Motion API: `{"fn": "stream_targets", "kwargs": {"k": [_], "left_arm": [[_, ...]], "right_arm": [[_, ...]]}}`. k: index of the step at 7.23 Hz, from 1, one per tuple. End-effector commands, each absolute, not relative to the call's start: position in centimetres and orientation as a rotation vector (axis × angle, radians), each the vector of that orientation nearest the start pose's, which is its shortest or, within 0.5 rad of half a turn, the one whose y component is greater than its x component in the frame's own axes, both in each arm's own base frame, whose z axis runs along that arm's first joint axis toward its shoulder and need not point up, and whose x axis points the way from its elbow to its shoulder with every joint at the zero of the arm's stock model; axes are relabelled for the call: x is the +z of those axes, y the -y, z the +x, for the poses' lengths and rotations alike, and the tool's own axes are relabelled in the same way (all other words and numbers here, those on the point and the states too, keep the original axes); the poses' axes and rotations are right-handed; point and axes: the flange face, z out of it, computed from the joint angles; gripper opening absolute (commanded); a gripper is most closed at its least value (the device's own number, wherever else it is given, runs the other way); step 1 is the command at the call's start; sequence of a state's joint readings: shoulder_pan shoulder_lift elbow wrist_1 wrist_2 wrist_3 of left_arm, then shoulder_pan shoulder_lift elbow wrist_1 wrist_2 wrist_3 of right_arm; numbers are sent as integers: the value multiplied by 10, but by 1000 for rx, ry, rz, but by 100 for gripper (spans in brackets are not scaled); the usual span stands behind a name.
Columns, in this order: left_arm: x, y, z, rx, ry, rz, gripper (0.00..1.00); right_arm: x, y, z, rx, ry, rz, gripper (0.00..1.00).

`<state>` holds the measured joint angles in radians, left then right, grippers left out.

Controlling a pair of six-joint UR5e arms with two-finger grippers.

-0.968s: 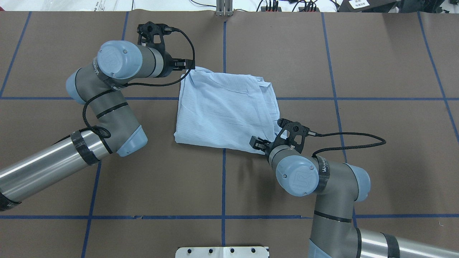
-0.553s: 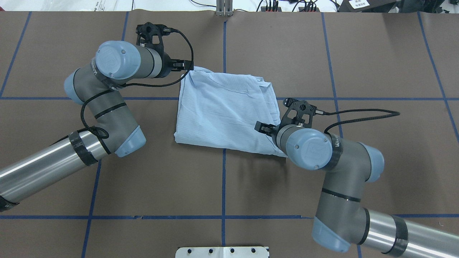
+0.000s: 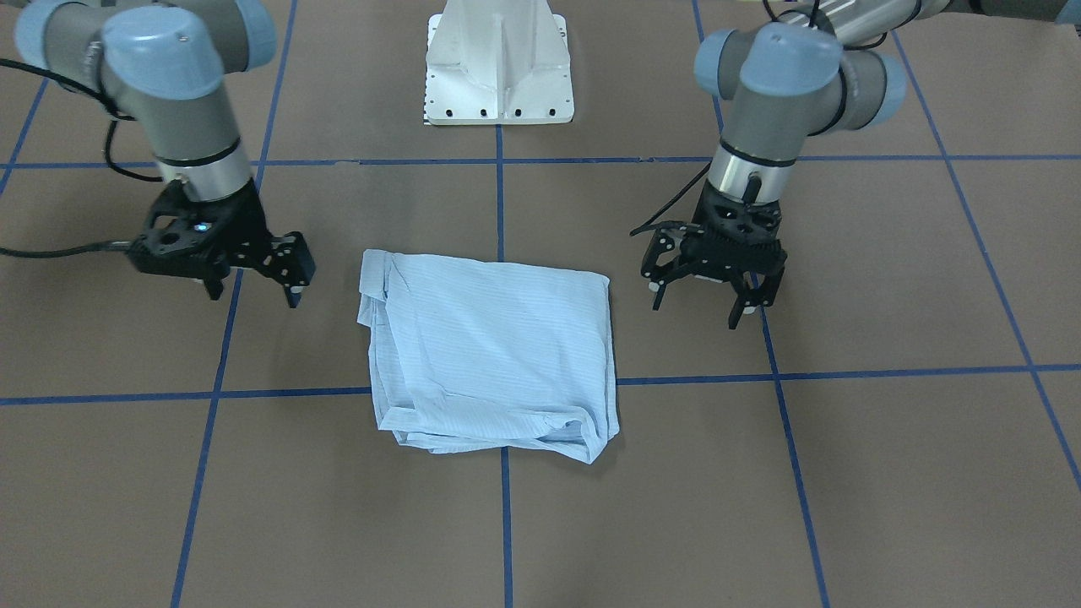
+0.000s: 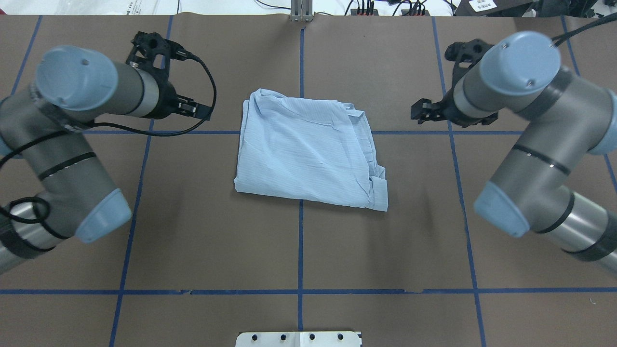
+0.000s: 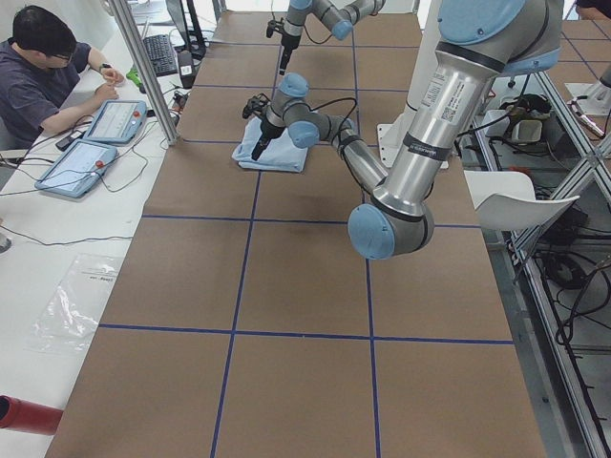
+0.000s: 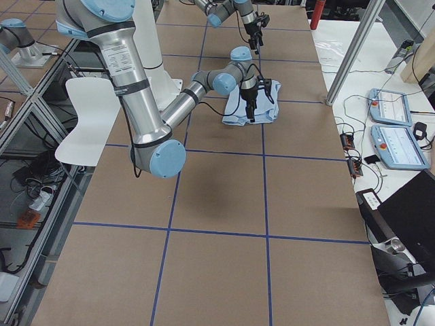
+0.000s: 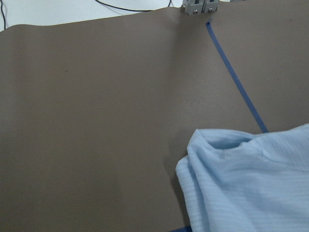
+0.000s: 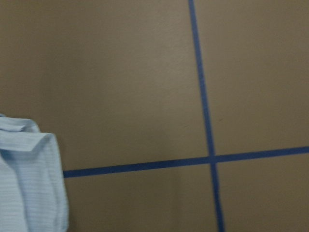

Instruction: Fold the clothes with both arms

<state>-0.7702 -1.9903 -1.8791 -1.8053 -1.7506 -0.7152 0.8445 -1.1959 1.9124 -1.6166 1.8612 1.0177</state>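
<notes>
One folded shirt [image 4: 308, 154] on table [image 4: 308, 250]; left gripper [image 3: 697, 306], right gripper [image 3: 253, 291] both spread, empty.

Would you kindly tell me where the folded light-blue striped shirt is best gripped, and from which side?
I would take the light-blue striped folded shirt at its stacked loose edges on the robot's right, coming in low from that side with the open right pincer. The opposite side looks like a smooth fold, offering no lip.

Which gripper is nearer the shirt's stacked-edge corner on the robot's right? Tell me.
Right. The right gripper hangs just off that corner of the shirt; the left gripper hangs beyond the shirt's opposite edge.
</notes>
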Motion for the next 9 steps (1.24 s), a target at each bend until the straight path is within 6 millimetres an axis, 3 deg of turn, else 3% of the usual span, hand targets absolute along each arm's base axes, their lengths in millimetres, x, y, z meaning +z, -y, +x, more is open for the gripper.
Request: {"fn": "stream_targets", "kwargs": {"k": [1, 2, 3, 4, 5, 6, 7, 8, 9], "left_arm": [[299, 499, 244, 357, -645, 571, 100], [329, 510, 181, 356, -679, 516, 100], [370, 501, 148, 313, -709, 426, 100], [414, 486, 139, 286, -676, 348, 100], [441, 481, 101, 214, -650, 328, 100], [450, 485, 57, 136, -637, 330, 100], [466, 478, 36, 194, -605, 331, 100], [495, 467, -3, 204, -644, 287, 100], [549, 447, -40, 156, -724, 214, 100]], "right_arm": [[390, 541, -168, -32, 634, 208, 100], [439, 536, -95, -141, 620, 211, 100], [484, 526, -35, -203, 624, 202, 100], [525, 509, 7, -221, 635, 178, 100], [566, 477, 27, -186, 622, 123, 100], [605, 442, 35, -151, 621, 45, 100], [612, 427, 51, -106, 643, 37, 100], [626, 413, 51, -80, 675, 0, 100], [631, 402, 55, -59, 699, -15, 100]]}}
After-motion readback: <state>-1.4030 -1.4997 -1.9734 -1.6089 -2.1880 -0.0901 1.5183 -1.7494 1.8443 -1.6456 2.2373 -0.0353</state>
